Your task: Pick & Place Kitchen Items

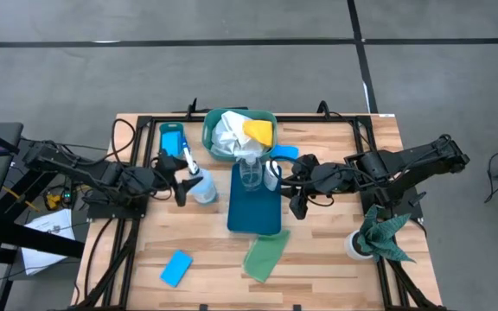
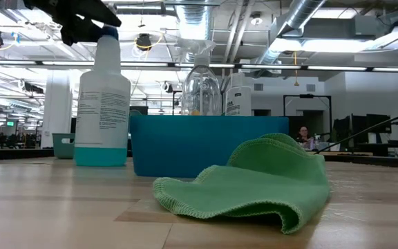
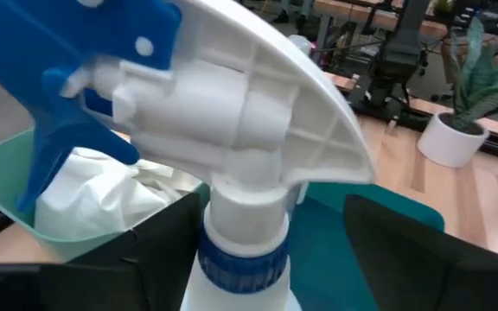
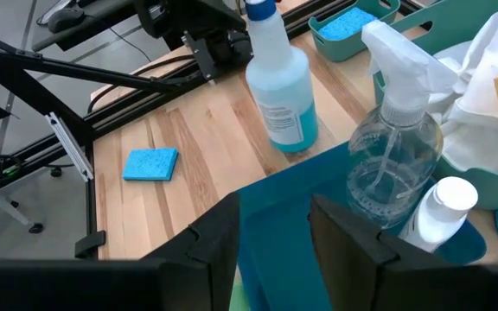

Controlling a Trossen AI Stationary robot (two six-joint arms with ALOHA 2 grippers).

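A spray bottle with blue liquid and a blue trigger [image 1: 203, 187] stands upright on the table left of the blue bin [image 1: 253, 212]. My left gripper [image 1: 182, 183] is open. Its fingers stand on either side of the bottle's neck [image 3: 242, 250], under the white spray head, with a clear gap on one side. My right gripper [image 1: 297, 202] is open and empty at the bin's right wall [image 4: 275, 203]. A clear spray bottle [image 4: 392, 164] and a small white bottle [image 4: 435, 212] stand in the bin. White and yellow cloths lie in the green basket [image 1: 210, 130].
A light-green cloth [image 1: 264, 255] lies in front of the bin and a blue sponge [image 1: 175, 268] lies at the near left. A teal tray with a sponge [image 1: 173, 138] sits at the far left. A potted plant [image 1: 374, 238] stands at the near right.
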